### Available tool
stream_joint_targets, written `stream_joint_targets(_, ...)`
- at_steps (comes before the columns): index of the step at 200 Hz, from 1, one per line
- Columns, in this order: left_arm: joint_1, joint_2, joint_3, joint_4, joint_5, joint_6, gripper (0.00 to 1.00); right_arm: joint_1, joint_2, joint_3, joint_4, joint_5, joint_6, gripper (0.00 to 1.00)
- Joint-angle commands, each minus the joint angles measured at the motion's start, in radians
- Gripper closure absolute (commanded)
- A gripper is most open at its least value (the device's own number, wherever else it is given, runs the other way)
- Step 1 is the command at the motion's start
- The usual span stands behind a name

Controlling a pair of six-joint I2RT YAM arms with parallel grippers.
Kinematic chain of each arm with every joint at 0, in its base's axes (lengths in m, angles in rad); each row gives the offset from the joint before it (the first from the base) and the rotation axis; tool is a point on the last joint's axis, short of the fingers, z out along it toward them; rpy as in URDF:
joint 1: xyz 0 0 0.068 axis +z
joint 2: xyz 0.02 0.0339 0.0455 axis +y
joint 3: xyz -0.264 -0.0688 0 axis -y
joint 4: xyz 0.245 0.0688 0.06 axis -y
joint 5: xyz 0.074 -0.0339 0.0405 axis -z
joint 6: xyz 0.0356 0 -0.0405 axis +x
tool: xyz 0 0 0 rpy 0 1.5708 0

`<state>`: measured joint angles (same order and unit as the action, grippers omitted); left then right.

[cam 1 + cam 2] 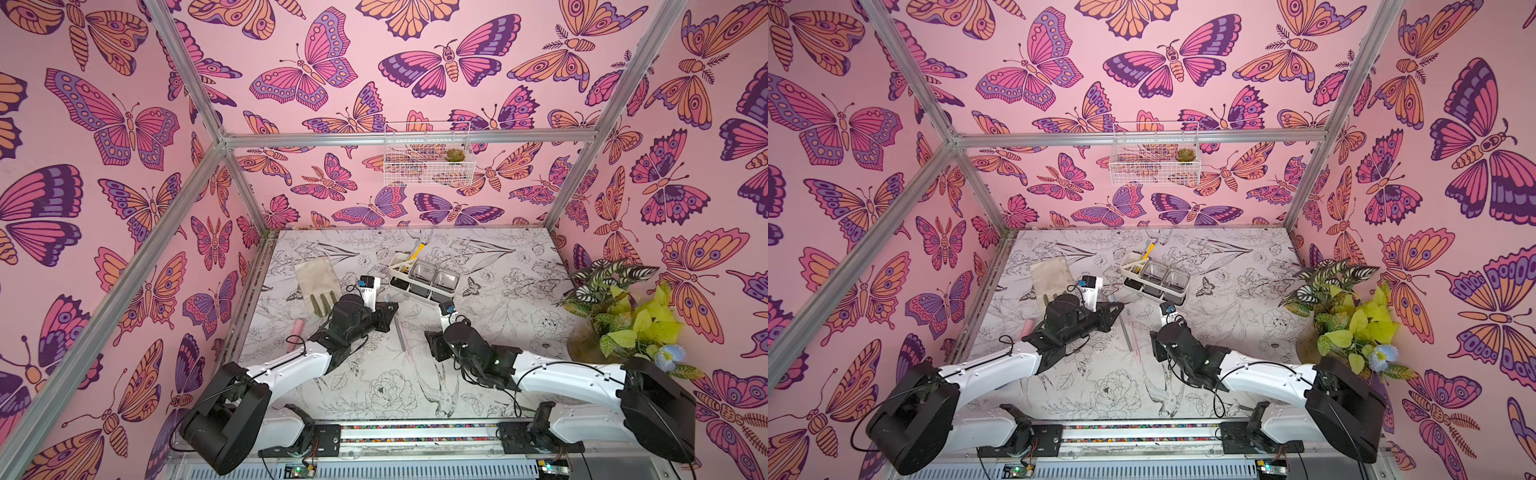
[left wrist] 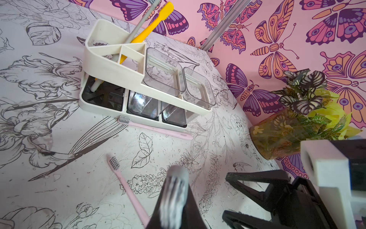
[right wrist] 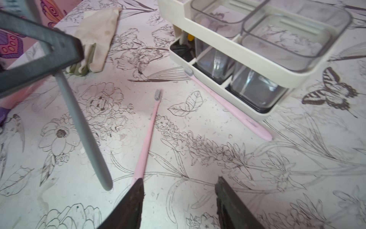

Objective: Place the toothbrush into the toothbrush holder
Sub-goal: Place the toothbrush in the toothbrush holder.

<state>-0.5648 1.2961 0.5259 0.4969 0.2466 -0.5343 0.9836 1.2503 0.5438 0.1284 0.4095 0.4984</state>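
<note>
The white toothbrush holder (image 1: 424, 276) (image 1: 1154, 276) (image 2: 111, 65) (image 3: 233, 47) stands at mid-table, with a yellow toothbrush (image 2: 156, 19) and a grey one upright in its slot end. My left gripper (image 1: 390, 309) (image 1: 1119, 307) (image 2: 175, 198) (image 3: 59, 51) is shut on a grey toothbrush (image 3: 83, 128) near its head, and the handle slants down to the table. One pink toothbrush (image 2: 126, 186) (image 3: 147, 136) lies on the table. Another pink toothbrush (image 2: 156, 128) (image 3: 227, 107) lies against the holder's base. My right gripper (image 1: 432, 345) (image 1: 1156, 345) (image 2: 226, 195) (image 3: 180, 184) is open and holds nothing, one finger beside the first pink handle.
A beige glove (image 1: 318, 282) (image 3: 97, 39) lies at the back left, a pink tube (image 1: 296, 332) at the left edge. A potted plant (image 1: 615, 307) (image 2: 293, 123) fills the right corner. A white wire basket (image 1: 428, 156) hangs on the back wall.
</note>
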Motion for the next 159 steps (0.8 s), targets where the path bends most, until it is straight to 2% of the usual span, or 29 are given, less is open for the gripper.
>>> stream_joint_targets(1, 0.016, -0.013, 0.017, -0.027, -0.022, 0.069, 1.0, 0.004, -0.055, -0.017, -0.08, 0.143, 0.065, 0.38)
stream_joint_targets(19, 0.025, -0.013, 0.056, -0.079, -0.032, 0.079, 1.0, 0.001, -0.097, -0.035, -0.112, 0.184, 0.06, 0.36)
stream_joint_targets(78, 0.028, -0.052, 0.139, -0.131, -0.054, 0.084, 1.0, -0.039, -0.21, -0.138, -0.14, 0.208, 0.112, 0.33)
stream_joint_targets(106, 0.028, -0.048, 0.171, -0.148, -0.083, 0.097, 1.0, -0.084, -0.278, -0.172, -0.181, 0.129, 0.11, 0.26)
stream_joint_targets(145, 0.033, -0.033, 0.254, -0.184, -0.099, 0.138, 1.0, -0.149, -0.333, -0.107, -0.33, -0.001, 0.026, 0.25)
stream_joint_targets(159, 0.036, 0.016, 0.291, -0.192, -0.099, 0.146, 1.0, -0.179, -0.343, -0.081, -0.363, -0.08, -0.006, 0.23)
